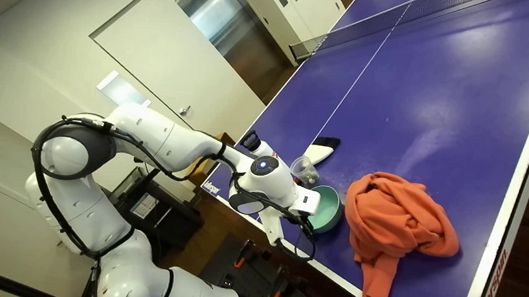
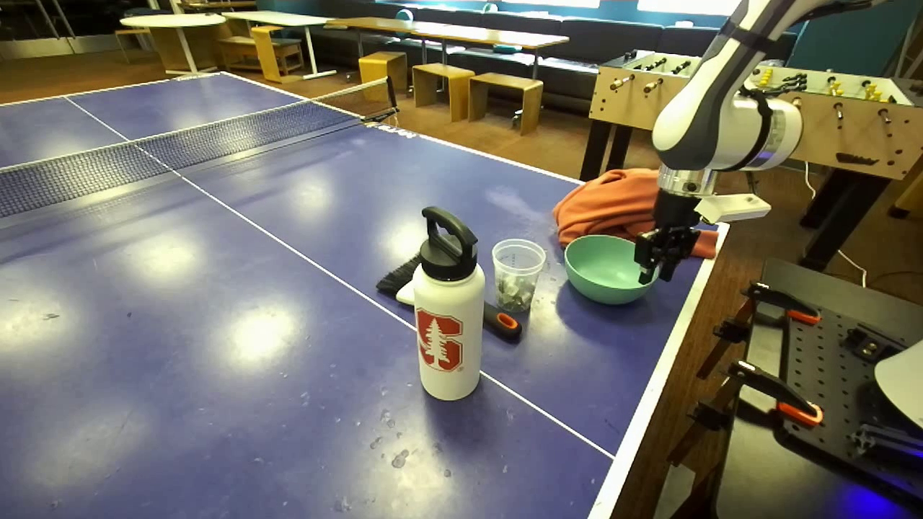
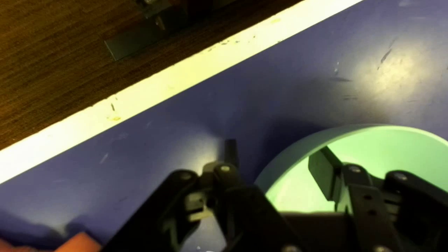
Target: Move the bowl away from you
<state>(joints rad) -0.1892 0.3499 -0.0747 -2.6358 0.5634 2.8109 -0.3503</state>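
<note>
A green bowl stands upright near the table edge in both exterior views (image 1: 329,212) (image 2: 604,277). In the wrist view the bowl (image 3: 301,190) fills the lower right. My gripper (image 3: 276,162) is open, with one finger over the inside of the bowl and the other outside its wall. The rim runs between the fingers and nothing is gripped. In an exterior view the gripper (image 2: 656,268) is at the bowl's near-edge side, pointing down. In an exterior view the gripper (image 1: 306,230) is partly hidden by the wrist.
An orange cloth (image 1: 393,224) lies beside the bowl. A clear cup (image 2: 518,277), a white bottle (image 2: 451,331) and a brush (image 1: 321,150) are on the blue table (image 2: 252,404). The table's white edge (image 3: 175,82) is close by. A net (image 2: 216,148) crosses the table farther off.
</note>
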